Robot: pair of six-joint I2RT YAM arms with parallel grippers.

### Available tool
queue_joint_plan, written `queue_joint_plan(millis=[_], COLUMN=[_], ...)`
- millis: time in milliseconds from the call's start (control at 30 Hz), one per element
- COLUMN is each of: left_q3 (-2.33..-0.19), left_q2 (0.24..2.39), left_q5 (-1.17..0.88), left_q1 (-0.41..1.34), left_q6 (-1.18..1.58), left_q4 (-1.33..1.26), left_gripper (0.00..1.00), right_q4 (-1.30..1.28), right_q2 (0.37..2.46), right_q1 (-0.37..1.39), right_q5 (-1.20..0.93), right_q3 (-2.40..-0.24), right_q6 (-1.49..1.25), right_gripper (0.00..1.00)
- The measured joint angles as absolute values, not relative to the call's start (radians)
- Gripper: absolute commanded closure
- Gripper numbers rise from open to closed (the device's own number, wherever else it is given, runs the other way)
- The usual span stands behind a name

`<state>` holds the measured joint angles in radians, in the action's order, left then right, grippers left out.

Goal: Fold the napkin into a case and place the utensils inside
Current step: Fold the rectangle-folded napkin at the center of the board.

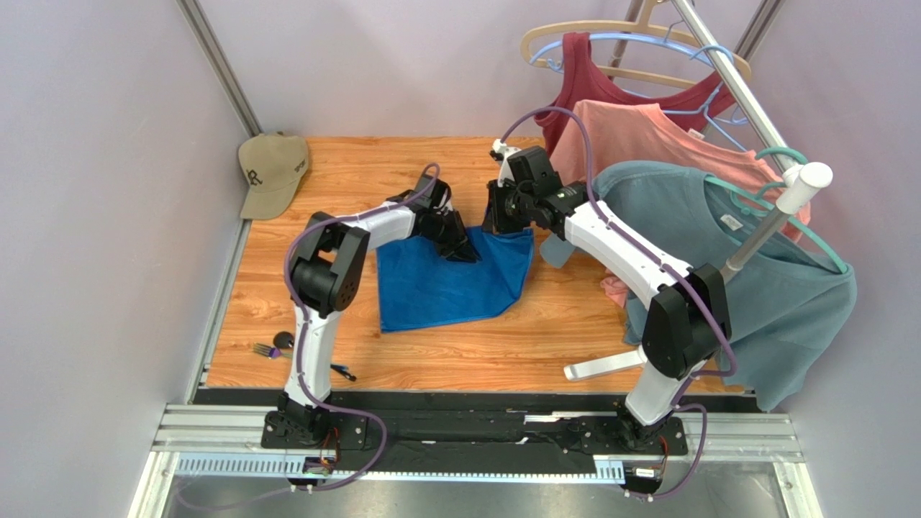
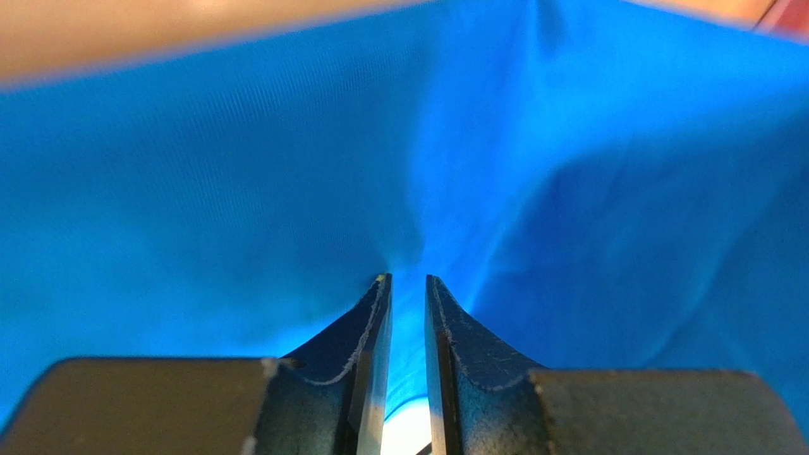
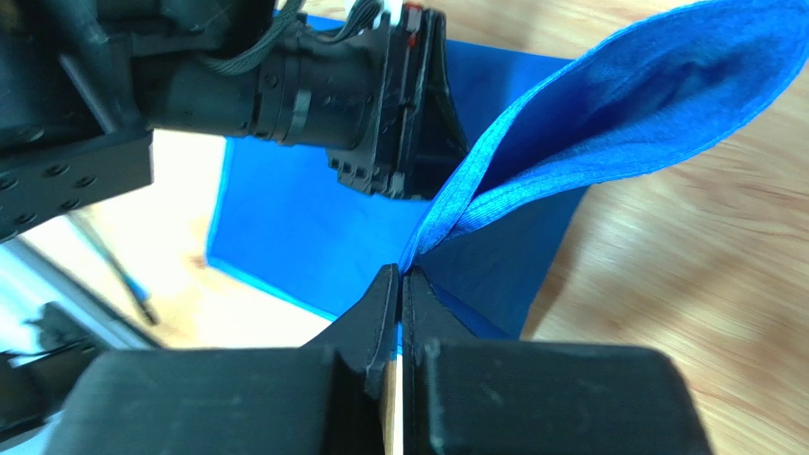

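Note:
The royal-blue napkin point(image 1: 432, 291) lies spread on the wooden table point(image 1: 324, 173), its far right corner raised. My left gripper point(image 1: 462, 248) sits on the napkin's far edge. In the left wrist view its jaws point(image 2: 406, 278) stand nearly together with blue cloth point(image 2: 237, 171) beyond the empty tips. My right gripper point(image 1: 504, 223) is shut point(image 3: 401, 270) on a doubled edge of the napkin point(image 3: 608, 114), which rises in a loop above the table. The utensils point(image 1: 272, 348), thin dark sticks, lie at the table's near left, and one with a blue bit point(image 1: 343, 373) lies by the left arm's base.
A tan cap point(image 1: 272, 171) lies at the far left corner. A clothes rack point(image 1: 757, 108) with hanging shirts fills the right side, and the teal-grey T-shirt point(image 1: 757, 281) droops over the table's right edge. A white strip point(image 1: 598, 367) lies near the right arm's base.

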<state>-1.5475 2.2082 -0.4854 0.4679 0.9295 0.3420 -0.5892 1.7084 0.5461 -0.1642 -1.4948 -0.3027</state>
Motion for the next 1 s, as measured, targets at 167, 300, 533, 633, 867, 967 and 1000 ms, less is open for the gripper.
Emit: queue_joint_plan(millis=[167, 300, 533, 633, 867, 967, 1000], left_q3=[-1.378, -1.259, -1.179, -1.177, -1.174, -1.164, -1.162], left_q2=[2.034, 1.855, 1.829, 1.874, 2.04, 2.084, 2.086], left_q5=[-0.487, -0.465, -0.52, -0.549, -0.621, -0.695, -0.696], left_q1=[0.411, 0.346, 0.423, 0.507, 0.607, 0.608, 0.608], left_q6=[0.832, 0.753, 0.752, 0.799, 0.928, 0.998, 1.008], left_q4=[0.4, 0.457, 0.378, 0.314, 0.128, 0.037, 0.019], left_gripper=[0.71, 0.72, 0.78, 0.8, 0.83, 0.84, 0.83], right_q4=[-0.571, -0.571, -0.575, -0.585, -0.592, -0.579, -0.575], right_q2=[1.715, 1.715, 1.713, 1.71, 1.672, 1.652, 1.645], right_q1=[0.546, 0.546, 0.546, 0.546, 0.546, 0.546, 0.546], right_q5=[-0.221, -0.244, -0.243, -0.234, -0.214, -0.22, -0.223], right_q3=[-1.486, -1.486, -1.484, -1.484, -1.483, -1.477, -1.472], right_q6=[-0.328, -0.336, -0.351, -0.355, -0.407, -0.447, -0.459], right_gripper=[1.0, 1.0, 1.0, 1.0, 1.0, 1.0, 1.0])
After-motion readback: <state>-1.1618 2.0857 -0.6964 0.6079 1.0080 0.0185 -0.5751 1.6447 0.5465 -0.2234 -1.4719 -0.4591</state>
